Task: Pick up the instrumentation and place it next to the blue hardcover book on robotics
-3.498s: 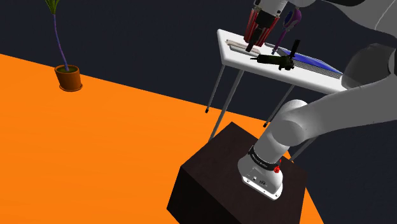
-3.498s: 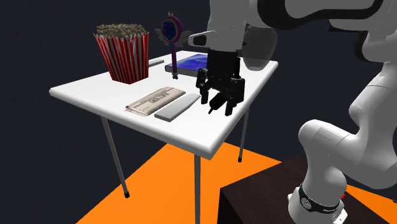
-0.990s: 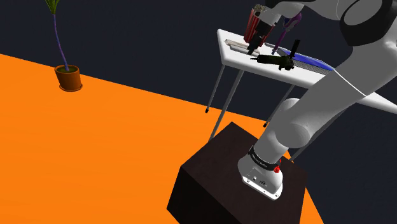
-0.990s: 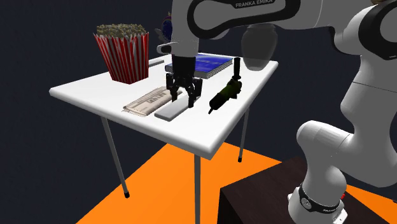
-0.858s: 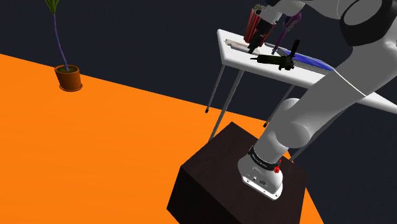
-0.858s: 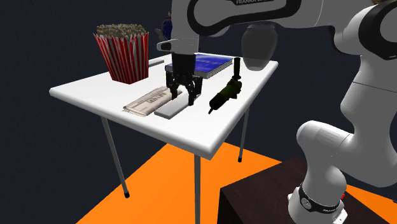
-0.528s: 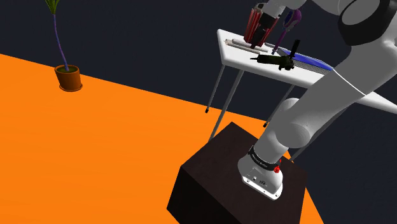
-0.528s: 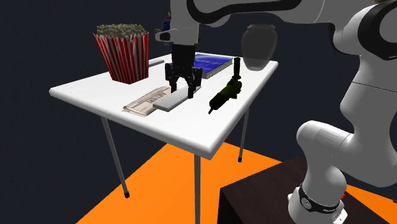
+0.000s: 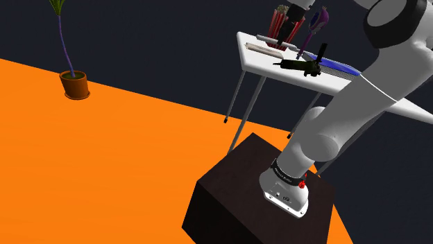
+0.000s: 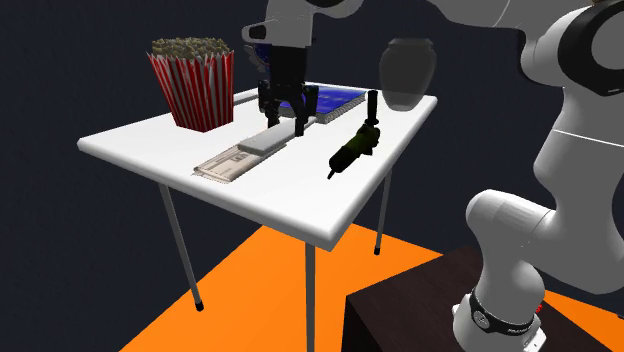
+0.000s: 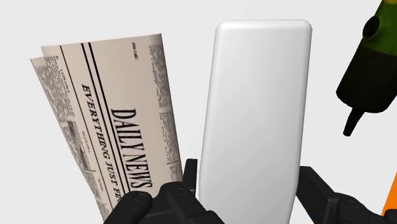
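The 2 black fingers point(image 11: 189, 173) of the gripper point(image 10: 285, 123) are clenched on the near end of the pale grey slab point(image 11: 254, 108). The slab hangs roughly level just above the white desk point(image 10: 300, 200) and close beside the folded newspaper point(image 10: 225, 163). In the second exterior view the blue book point(image 10: 332, 99) lies just behind the gripper. The black and green tool point(image 10: 354, 147) lies to that view's right of the slab, and the striped popcorn bucket point(image 10: 192, 88) stands to its left.

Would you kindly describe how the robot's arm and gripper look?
The glossy white arm has rounded links with dark joints, plus a black band and a small red dot near its base. The two-finger gripper is all black.
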`<state>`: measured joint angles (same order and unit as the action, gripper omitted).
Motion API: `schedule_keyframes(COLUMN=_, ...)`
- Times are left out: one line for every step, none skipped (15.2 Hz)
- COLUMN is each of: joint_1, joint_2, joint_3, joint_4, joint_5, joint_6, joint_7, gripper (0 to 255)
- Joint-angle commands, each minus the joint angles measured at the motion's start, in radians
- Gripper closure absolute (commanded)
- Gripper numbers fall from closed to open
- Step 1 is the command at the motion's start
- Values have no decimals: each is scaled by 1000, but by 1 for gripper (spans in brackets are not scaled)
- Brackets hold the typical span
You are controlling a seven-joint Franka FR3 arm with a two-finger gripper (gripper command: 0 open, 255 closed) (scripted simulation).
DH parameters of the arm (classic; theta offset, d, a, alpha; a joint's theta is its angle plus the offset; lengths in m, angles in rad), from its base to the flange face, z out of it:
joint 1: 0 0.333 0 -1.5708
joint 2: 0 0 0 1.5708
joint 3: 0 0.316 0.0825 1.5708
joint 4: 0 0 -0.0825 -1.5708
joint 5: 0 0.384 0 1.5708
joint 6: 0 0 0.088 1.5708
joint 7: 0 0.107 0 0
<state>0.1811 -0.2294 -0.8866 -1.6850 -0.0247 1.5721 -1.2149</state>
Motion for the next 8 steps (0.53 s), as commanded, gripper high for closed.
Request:
schedule_keyframes(joint_1=3, joint_2=12, joint_3=-4, joint_4=35, joint_5=9, joint_6=-27, joint_7=-2, gripper=255)
schedule_keyframes(joint_1=5, joint_2=19, joint_3=-7, joint_4=54, joint_5=14, joint_6=-42, joint_7=-4, gripper=255)
schedule_keyframes(joint_1=7, joint_2=27, joint_3=-11, joint_4=74, joint_5=19, joint_6=-56, joint_7=-7, gripper=255)
schedule_keyframes(joint_1=8, joint_2=35, joint_3=-15, joint_4=94, joint_5=25, joint_6=-71, joint_7=-10, gripper=255)
schedule_keyframes(joint_1=8, joint_2=35, joint_3=-16, joint_4=95, joint_5=26, joint_6=-72, joint_7=-10, gripper=255)
schedule_keyframes(joint_1=-1, joint_2=13, joint_3=-16, joint_4=84, joint_5=8, joint_6=-76, joint_7=-20, gripper=255)
schedule_keyframes(joint_1=-11, joint_2=-8, joint_3=-18, joint_4=74, joint_5=-8, joint_6=-80, joint_7=-30, gripper=255)
schedule_keyframes(joint_1=-20, joint_2=-28, joint_3=-20, joint_4=65, joint_5=-23, joint_6=-84, joint_7=-42, gripper=255)
